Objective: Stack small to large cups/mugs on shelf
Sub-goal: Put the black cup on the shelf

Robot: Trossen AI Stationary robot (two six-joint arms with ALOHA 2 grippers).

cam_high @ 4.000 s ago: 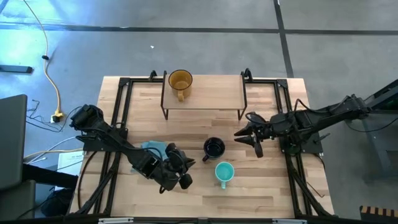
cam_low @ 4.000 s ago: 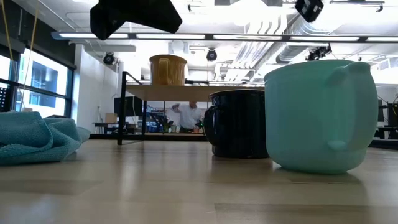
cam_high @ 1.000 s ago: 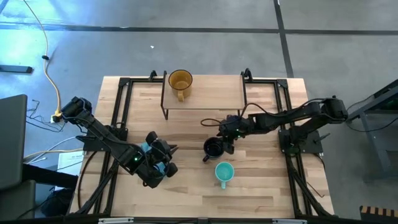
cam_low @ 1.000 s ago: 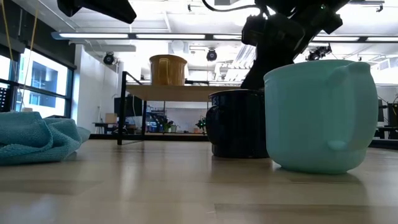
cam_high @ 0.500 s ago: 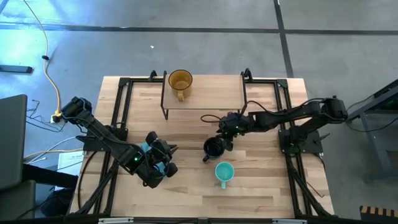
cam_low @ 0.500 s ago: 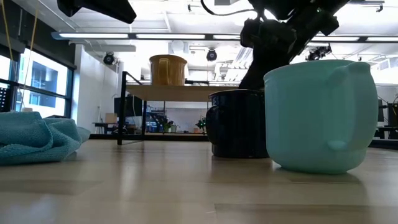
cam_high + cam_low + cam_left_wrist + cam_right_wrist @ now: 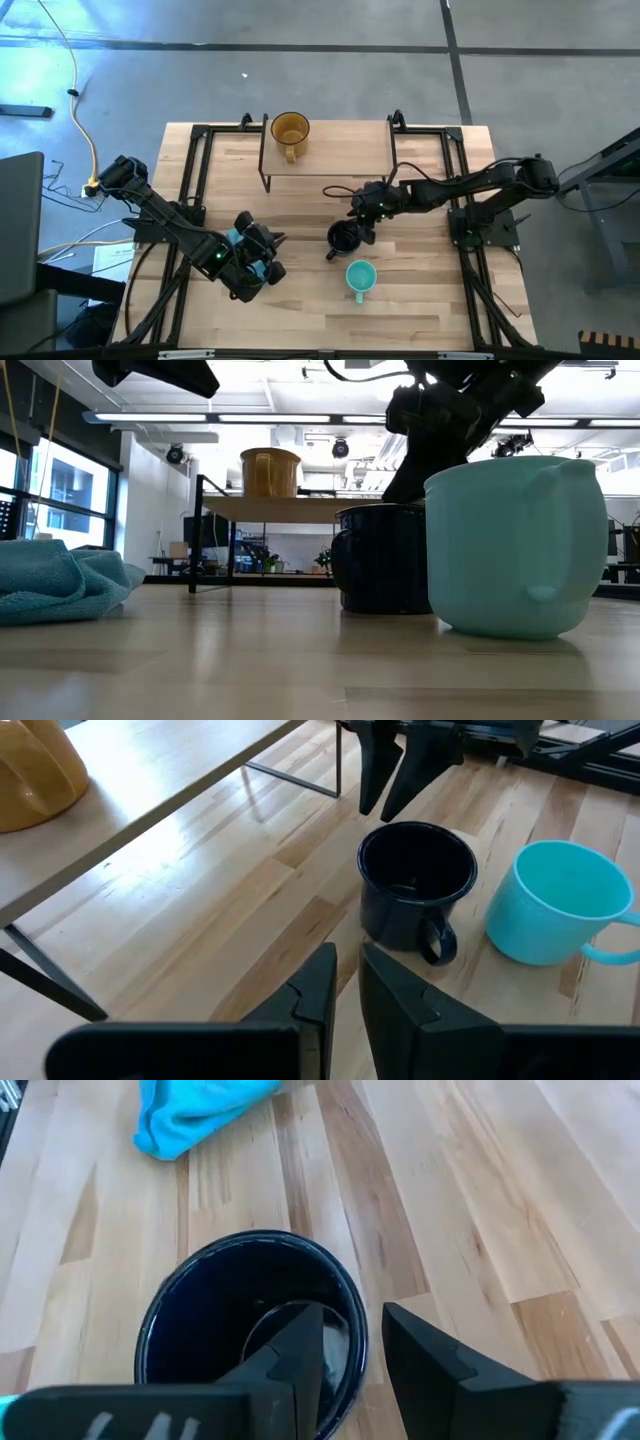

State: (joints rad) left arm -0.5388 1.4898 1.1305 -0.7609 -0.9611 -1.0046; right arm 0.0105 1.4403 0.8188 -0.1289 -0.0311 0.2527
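The amber-yellow mug [image 7: 290, 131] stands upright on the left end of the low wooden shelf [image 7: 345, 150]. The black mug [image 7: 343, 238] and the teal mug [image 7: 360, 278] stand upright on the tabletop in front of the shelf, close together. My right gripper [image 7: 368, 1342] is open just above the black mug's far right rim [image 7: 352, 1305], one finger over the hollow and one outside. The left wrist view shows its tips [image 7: 381, 812] slightly above that rim. My left gripper [image 7: 346, 982] waits at the near left, its fingers a narrow gap apart, empty.
A crumpled blue cloth [image 7: 240, 240] lies on the table under my left arm, left of the black mug. The shelf's black legs [image 7: 266, 184] stand on the table's far part. Black frame rails [image 7: 195, 170] run along the table's left and right sides.
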